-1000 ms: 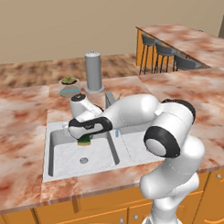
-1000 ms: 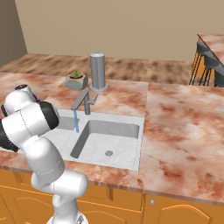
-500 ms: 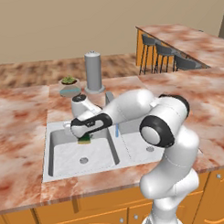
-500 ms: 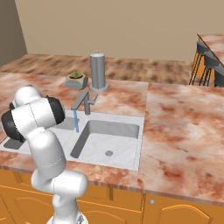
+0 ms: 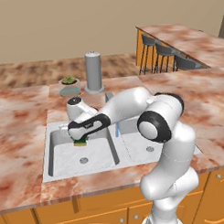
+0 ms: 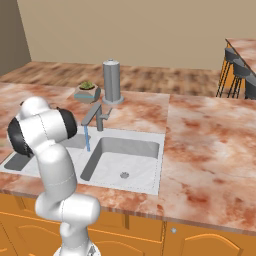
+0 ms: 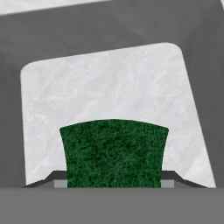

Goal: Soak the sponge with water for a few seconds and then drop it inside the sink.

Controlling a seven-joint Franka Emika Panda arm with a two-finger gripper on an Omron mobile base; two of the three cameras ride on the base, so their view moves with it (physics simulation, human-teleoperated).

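left base view: the end effector [image 5: 80,138] hangs over the left bowl of the sink [image 5: 51,157], clamped on the sponge [image 5: 80,143], whose green and yellowish edge shows just under the hand. the water [image 5: 116,129] falls in a thin blue stream to the right of the sponge, apart from it, near the divider. right base view: the faucet [image 6: 95,114] spout and stream [image 6: 87,139] show plainly, with a grey canister [image 6: 111,82] and potted plant [image 6: 87,91] behind on the tabletop [image 6: 210,130]. hand view: the sponge's dark green face [image 7: 113,153] sits between the fingers, above the pale basin floor [image 7: 109,87].
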